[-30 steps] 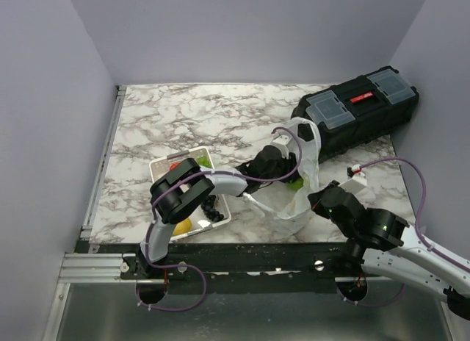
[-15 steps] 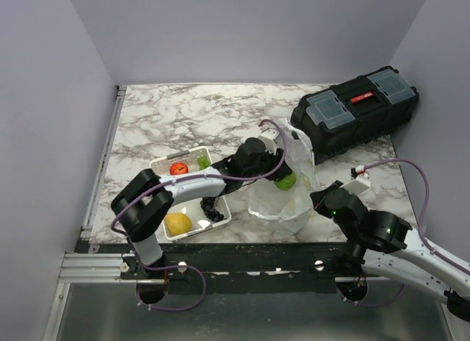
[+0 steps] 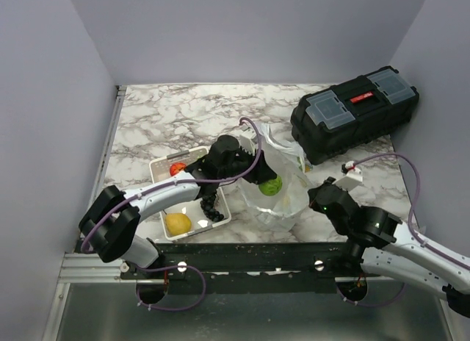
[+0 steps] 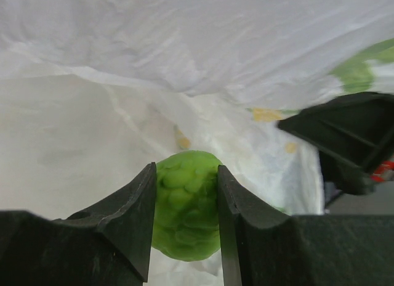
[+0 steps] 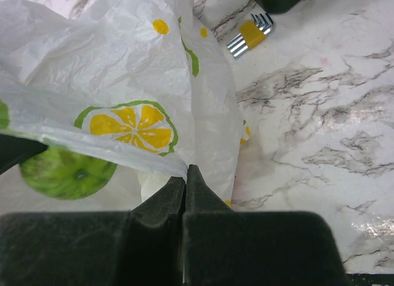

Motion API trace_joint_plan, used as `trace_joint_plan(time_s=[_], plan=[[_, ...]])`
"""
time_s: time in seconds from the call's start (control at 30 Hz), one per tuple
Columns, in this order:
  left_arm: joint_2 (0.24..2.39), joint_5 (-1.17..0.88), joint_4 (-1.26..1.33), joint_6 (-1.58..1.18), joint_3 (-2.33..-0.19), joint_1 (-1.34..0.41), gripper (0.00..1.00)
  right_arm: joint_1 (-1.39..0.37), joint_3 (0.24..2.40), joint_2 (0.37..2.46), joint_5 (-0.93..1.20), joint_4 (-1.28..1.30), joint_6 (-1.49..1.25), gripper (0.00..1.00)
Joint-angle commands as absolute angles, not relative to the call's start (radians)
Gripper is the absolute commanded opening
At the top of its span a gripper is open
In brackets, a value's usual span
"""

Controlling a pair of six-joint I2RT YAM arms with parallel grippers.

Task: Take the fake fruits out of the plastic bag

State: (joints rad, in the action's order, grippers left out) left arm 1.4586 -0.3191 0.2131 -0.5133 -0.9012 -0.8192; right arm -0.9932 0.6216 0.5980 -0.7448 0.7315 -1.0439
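My left gripper (image 3: 263,181) (image 4: 185,175) is shut on a round green fruit (image 3: 270,185) (image 4: 186,221) with bumpy skin. It holds the fruit at the left side of the plastic bag (image 3: 288,203), whose white film fills the left wrist view (image 4: 154,64). My right gripper (image 3: 317,201) (image 5: 186,170) is shut on a pinched edge of the bag (image 5: 123,70), which has lemon-slice prints. The green fruit shows in the right wrist view (image 5: 64,172) too. Dark purple grapes (image 3: 211,207) lie in the white tray (image 3: 156,164).
The tray at the left also holds a red apple (image 3: 177,168) and a yellow fruit (image 3: 178,223). A black toolbox (image 3: 356,113) stands at the back right. A set of hex keys (image 5: 249,34) lies on the marble beyond the bag.
My left gripper has drawn back to the left with the green fruit in it, from deep in the bag to its left side. The bag has shifted and slumped leftward.
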Motion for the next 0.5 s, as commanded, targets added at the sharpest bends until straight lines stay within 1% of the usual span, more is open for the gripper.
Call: trace_joint_plan(time_s=[0.0, 0.1, 0.17, 0.47], plan=[[1.431, -0.622, 0.348, -0.675, -0.853, -0.769, 0.0, -0.992, 0.652, 0.689, -0.762, 0.654, -0.963, 0.01], [1.398, -0.685, 0.463, -0.749, -0.808, -0.751, 0.0, -0.993, 0.658, 0.746, -0.758, 0.624, -0.933, 0.01], [1.367, -0.701, 0.465, -0.765, -0.802, -0.744, 0.0, -0.993, 0.659, 0.778, -0.763, 0.61, -0.927, 0.01], [1.223, -0.736, 0.281, -0.659, -0.81, -0.738, 0.0, -0.991, 0.727, 0.923, -0.826, 0.537, -0.855, 0.01]])
